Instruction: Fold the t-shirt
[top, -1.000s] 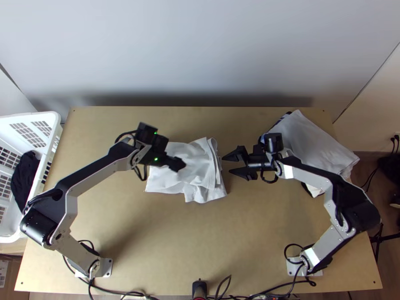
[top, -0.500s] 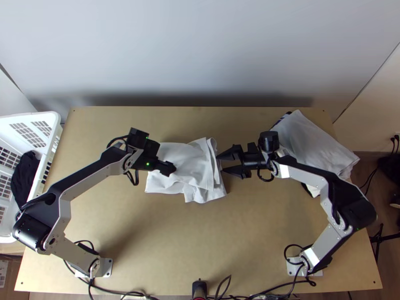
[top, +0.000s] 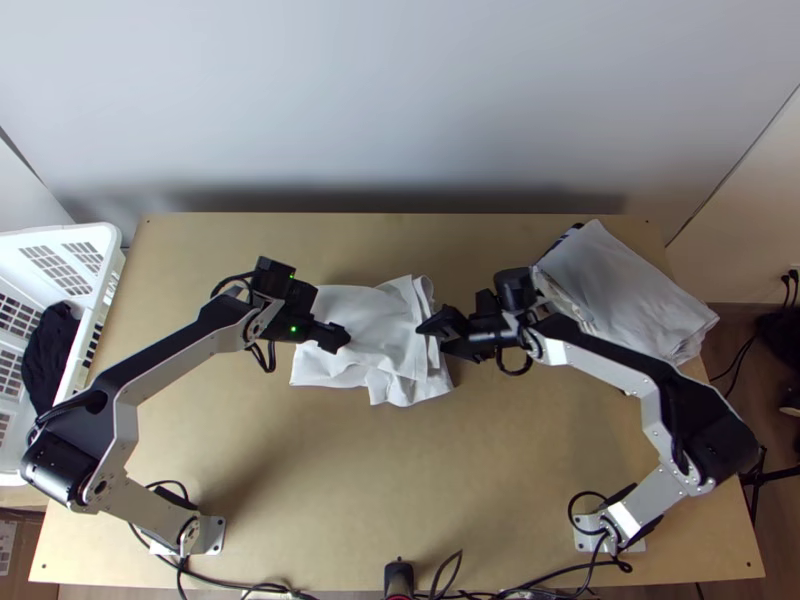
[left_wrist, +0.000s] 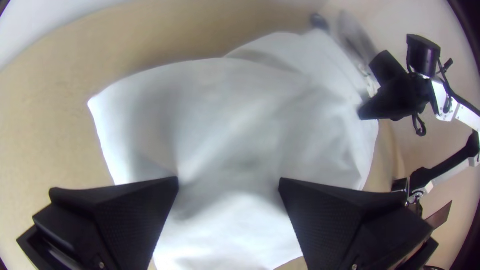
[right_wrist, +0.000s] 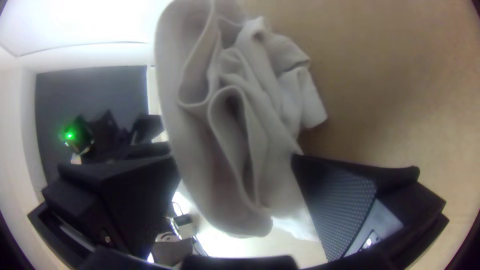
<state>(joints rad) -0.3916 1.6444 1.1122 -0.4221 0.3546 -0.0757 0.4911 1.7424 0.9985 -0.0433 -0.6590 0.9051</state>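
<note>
I have the white t-shirt (top: 385, 318) mid-table, folded into a compact, rumpled bundle, with loose layered folds along the side facing my right arm. My right gripper (top: 432, 339) has its fingers wide apart, those folds between them, not clamped. My left gripper (top: 342, 338) is over the other side, fingers wide, gripping nothing; I can't tell whether it touches.
</note>
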